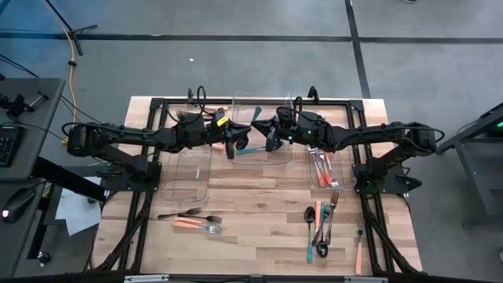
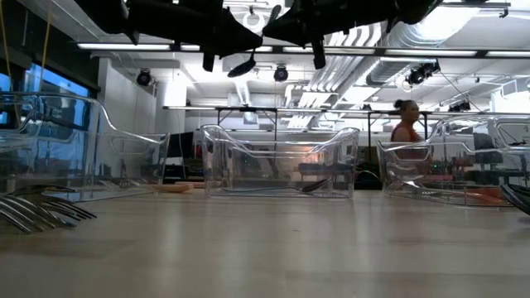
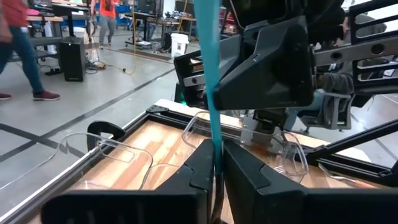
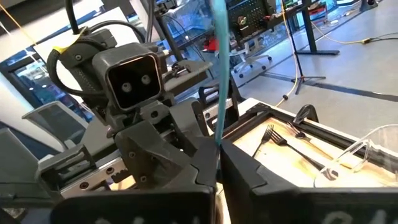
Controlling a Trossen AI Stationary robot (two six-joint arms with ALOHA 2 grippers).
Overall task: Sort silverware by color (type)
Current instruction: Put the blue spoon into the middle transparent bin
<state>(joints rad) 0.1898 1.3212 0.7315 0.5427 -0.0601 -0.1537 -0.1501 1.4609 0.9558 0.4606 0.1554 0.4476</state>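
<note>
Both grippers meet high over the middle clear bin (image 1: 263, 130). Between them is one teal-handled utensil (image 1: 253, 149), and each gripper is shut on it. My left gripper (image 1: 234, 147) comes from the table's left and my right gripper (image 1: 271, 143) from the right. The teal handle (image 3: 210, 74) stands up between my left fingers, with the right gripper close behind it. It shows in the same way (image 4: 218, 68) between my right fingers. In the low view a dark spoon-like end (image 2: 242, 66) shows under the grippers. Other silverware lies flat on the table. My left gripper pinches the teal handle (image 3: 215, 149) between its two fingers, coming level from the table's left. The handle runs on past the fingertips toward the right gripper, and the utensil is lifted clear above the middle bin. My right gripper pinches the same teal handle (image 4: 218, 134) between its two fingers, coming level from the table's right, close to the left gripper's hold. Which end of the utensil each gripper has cannot be told.
A clear bin (image 1: 192, 161) stands left of the middle one. A right bin (image 1: 322, 167) holds orange-handled pieces. Orange and black utensils (image 1: 195, 220) lie near the front left. A teal, black and steel group (image 1: 320, 224) and one orange piece (image 1: 359, 253) lie front right.
</note>
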